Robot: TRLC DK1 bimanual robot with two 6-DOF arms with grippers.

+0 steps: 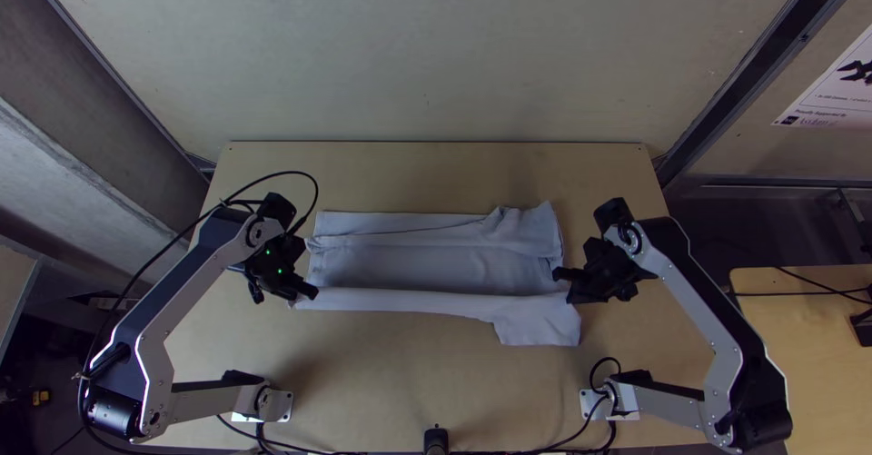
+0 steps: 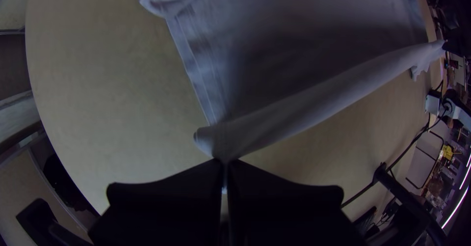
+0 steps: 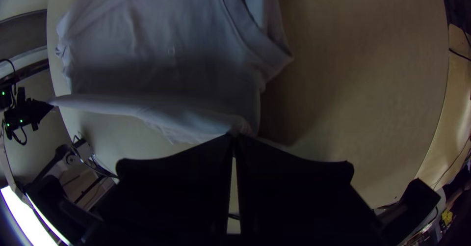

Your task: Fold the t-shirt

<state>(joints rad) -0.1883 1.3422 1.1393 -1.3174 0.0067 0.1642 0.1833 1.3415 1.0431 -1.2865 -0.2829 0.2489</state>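
The pale t-shirt (image 1: 418, 264) lies lengthwise across the table, its near edge raised in a fold and a sleeve hanging at the near right. My left gripper (image 1: 313, 291) is at its near left corner; in the left wrist view the left gripper (image 2: 225, 163) is shut on the end of the folded edge of the shirt (image 2: 304, 103). At the shirt's right end is my right gripper (image 1: 559, 287). In the right wrist view the right gripper (image 3: 234, 137) is shut on the other end of that fold of the shirt (image 3: 167, 69), the neckline lying beyond.
Bare table (image 1: 381, 373) lies between the arms' bases, with black cables along its near edge. A pale wall stands behind the far edge. Another wooden table (image 1: 799, 328) is at the right. The left arm's cable loops above the shirt's left end.
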